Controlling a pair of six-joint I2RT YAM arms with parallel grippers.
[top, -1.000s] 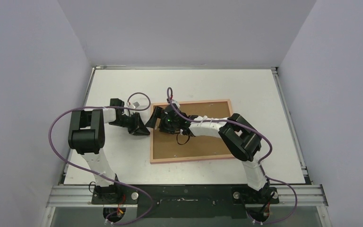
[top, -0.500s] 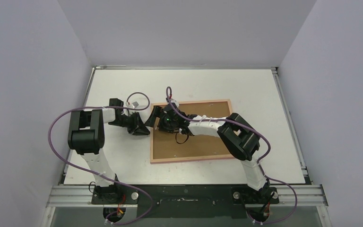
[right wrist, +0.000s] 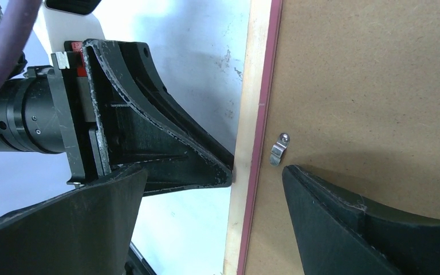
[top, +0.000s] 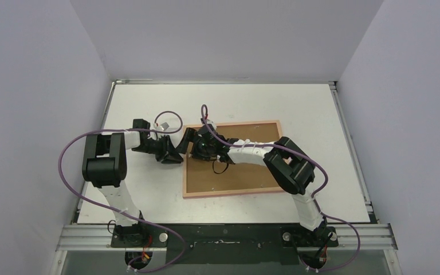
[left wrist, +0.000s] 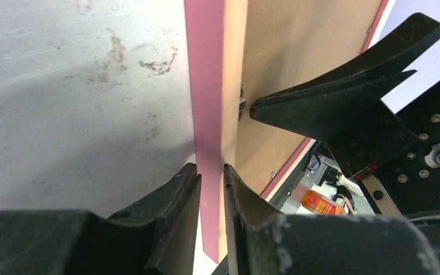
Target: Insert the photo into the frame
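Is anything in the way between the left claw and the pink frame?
No, nothing visible is. The left gripper is right at the frame's left edge, with its fingers against the outer side of it. I cannot tell whether they pinch it.

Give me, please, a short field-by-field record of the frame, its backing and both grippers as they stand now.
frame: back side up on the table
backing board: brown, set inside the frame
metal clip: on the backing board, beside the left rim
left gripper: fingertips against the outer side of the frame's left rim; grip unclear
right gripper: jaws wide open, spanning that rim and the clip
photo: not visible
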